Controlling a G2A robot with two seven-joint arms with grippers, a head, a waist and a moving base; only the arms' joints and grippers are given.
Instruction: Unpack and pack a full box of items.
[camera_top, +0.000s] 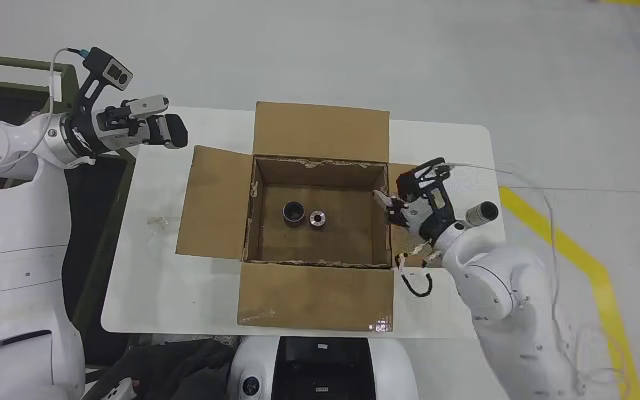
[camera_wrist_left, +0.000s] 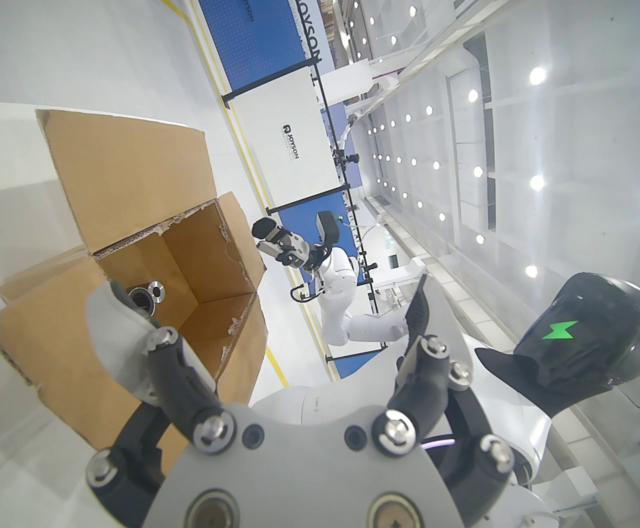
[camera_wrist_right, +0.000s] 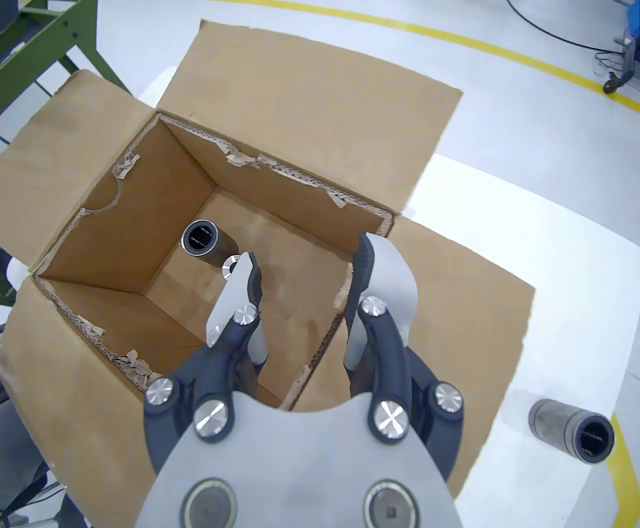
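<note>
- The left arm (camera_top: 40, 145) hangs over the far left corner of the worktop (camera_top: 150, 270), its jaws wide apart and empty.
- The cardboard box (camera_top: 320, 130) sits mid-worktop with all four flaps folded out.
- On its floor, left of centre, a dark cylinder (camera_top: 294, 212) sits just beside a smaller silvery one (camera_top: 318, 219).
- The right arm (camera_top: 490, 285) has its jaws over the box's right rim, parted and empty.
- A grey cylinder (camera_wrist_right: 572, 437) lies on the worktop, right of the box.

Open box (camera_top: 320, 130), flaps spread, holds a dark cylinder (camera_top: 294, 212) beside a silver ring (camera_top: 318, 219); a grey cylinder (camera_wrist_right: 572, 430) lies on the desk (camera_top: 150, 270), right.
</note>
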